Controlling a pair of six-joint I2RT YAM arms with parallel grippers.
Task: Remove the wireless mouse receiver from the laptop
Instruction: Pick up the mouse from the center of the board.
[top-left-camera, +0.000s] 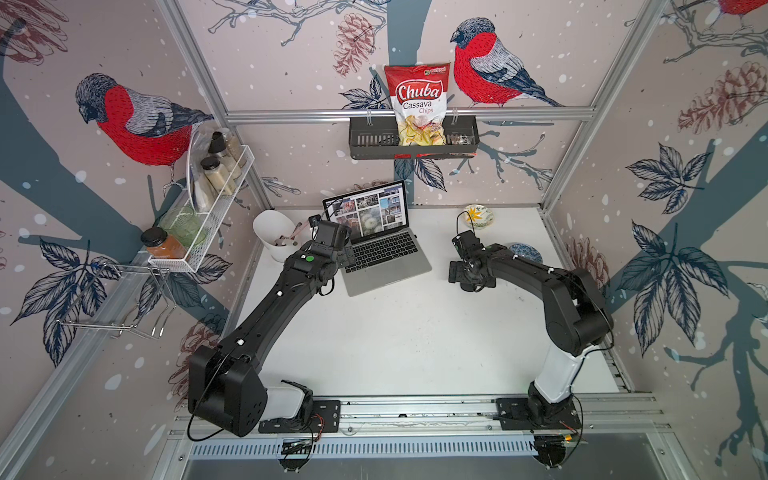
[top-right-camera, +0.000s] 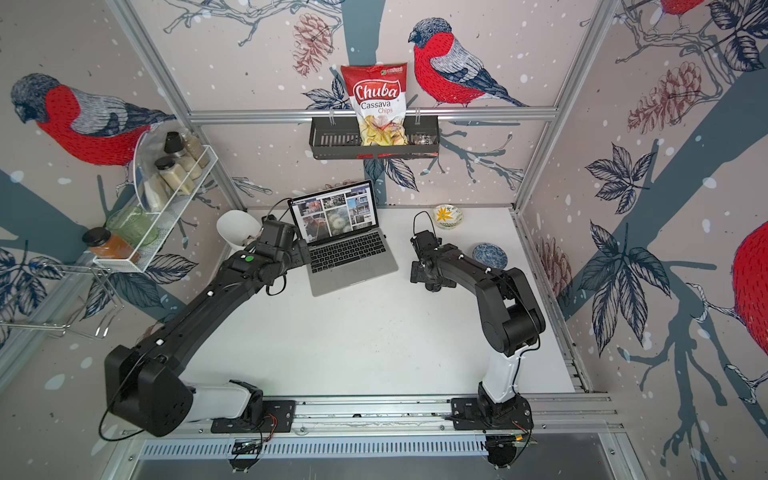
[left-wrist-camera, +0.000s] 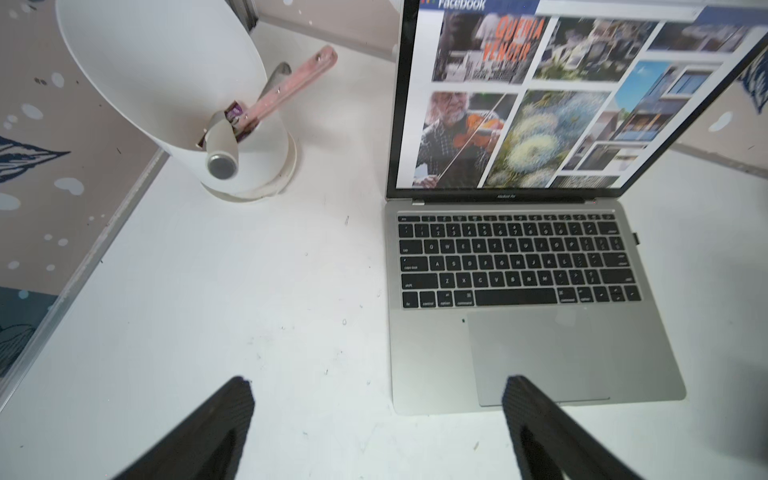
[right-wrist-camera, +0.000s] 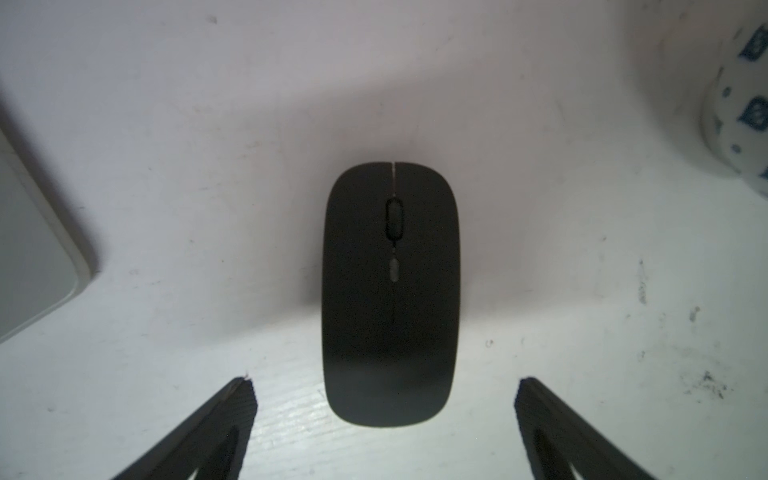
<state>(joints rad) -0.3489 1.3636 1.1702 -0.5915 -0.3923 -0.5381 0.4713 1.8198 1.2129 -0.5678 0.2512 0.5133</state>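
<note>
The laptop (top-left-camera: 390, 266) (top-right-camera: 353, 266) (left-wrist-camera: 432, 353), silver-grey with black keys, stands open at the back of the table, photos on its screen. The wireless mouse receiver (left-wrist-camera: 636, 238) is a tiny dark stub on the laptop's right edge beside the keyboard. My left gripper (left-wrist-camera: 379, 386) (top-left-camera: 347, 254) is open and empty over the laptop's front left corner, one fingertip (left-wrist-camera: 515, 388) above the trackpad, the other above bare table. My right gripper (right-wrist-camera: 385, 386) (top-left-camera: 471, 276) hangs open over a black oval mouse (right-wrist-camera: 390, 291), its fingers apart from the mouse's sides.
A white utensil holder (top-left-camera: 274, 235) (left-wrist-camera: 166, 83) with tools stands left of the laptop. A yellow-flower bowl (top-left-camera: 478, 216) and a blue patterned dish (top-left-camera: 525, 251) (right-wrist-camera: 739, 124) sit at the back right. Wall racks hold jars and a chips bag (top-left-camera: 417, 104).
</note>
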